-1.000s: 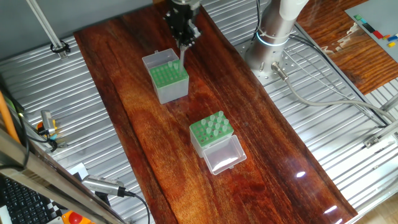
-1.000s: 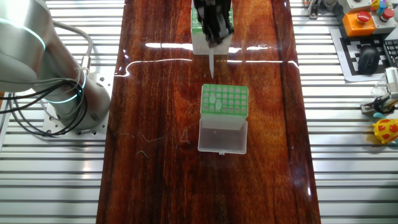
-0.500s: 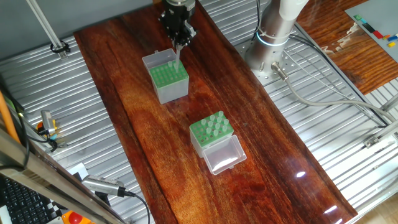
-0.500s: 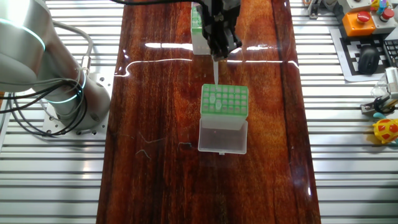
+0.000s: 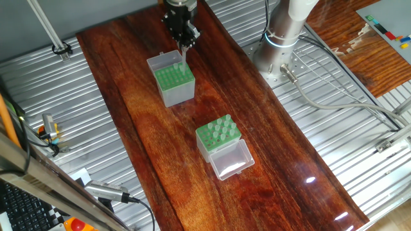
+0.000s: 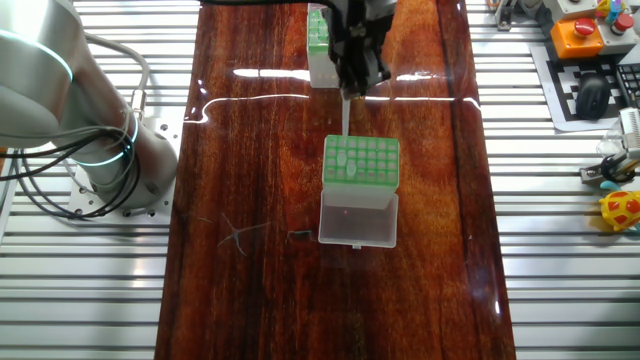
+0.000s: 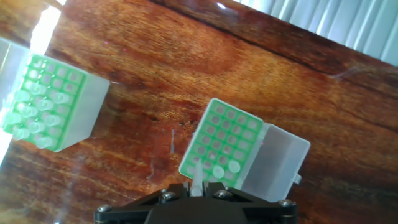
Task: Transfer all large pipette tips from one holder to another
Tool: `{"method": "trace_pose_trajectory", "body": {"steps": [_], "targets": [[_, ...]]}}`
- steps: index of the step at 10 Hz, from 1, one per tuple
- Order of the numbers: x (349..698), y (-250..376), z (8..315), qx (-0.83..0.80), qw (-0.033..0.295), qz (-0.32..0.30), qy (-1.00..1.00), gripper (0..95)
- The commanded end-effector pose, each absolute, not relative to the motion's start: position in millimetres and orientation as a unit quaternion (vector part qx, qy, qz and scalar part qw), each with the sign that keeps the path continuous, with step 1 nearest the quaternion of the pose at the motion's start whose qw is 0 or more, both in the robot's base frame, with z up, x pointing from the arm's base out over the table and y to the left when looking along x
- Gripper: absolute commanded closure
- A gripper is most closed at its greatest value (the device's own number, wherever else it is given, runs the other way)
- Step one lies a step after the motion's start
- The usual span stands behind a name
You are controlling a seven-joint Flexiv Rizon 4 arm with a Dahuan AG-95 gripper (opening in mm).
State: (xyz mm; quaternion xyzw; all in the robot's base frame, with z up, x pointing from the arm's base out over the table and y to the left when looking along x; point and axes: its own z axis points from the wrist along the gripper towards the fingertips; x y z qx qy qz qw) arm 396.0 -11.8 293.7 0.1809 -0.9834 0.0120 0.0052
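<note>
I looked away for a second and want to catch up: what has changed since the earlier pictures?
The gripper, still clamped on one pipette tip, barely moved, staying over the far edge of the grey-sided box. Both boxes, including the clear-sided box, stayed in place, lids open.

Bright, even light from overhead fills both fixed views, and everything in them is sharp, with only short, soft shadows. The glossy wooden surface [image 6: 250, 150] throws white glare streaks across the upper part of the other fixed view and small glints at lower right of the one fixed view. In the hand view a blown-out patch burns at upper left, and the tool [image 7: 198, 198] at the bottom edge is dark and slightly soft.
</note>
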Motion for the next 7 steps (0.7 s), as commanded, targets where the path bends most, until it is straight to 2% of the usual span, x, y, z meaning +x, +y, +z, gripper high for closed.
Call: {"method": "trace_pose_trajectory", "body": {"steps": [1, 7], "targets": [[393.9, -18.0, 289.3, 0.187, 0.002, 0.011, -0.982, 95.0], [394.2, -17.3, 282.7, 0.19, -0.002, 0.01, -0.982, 95.0]]}}
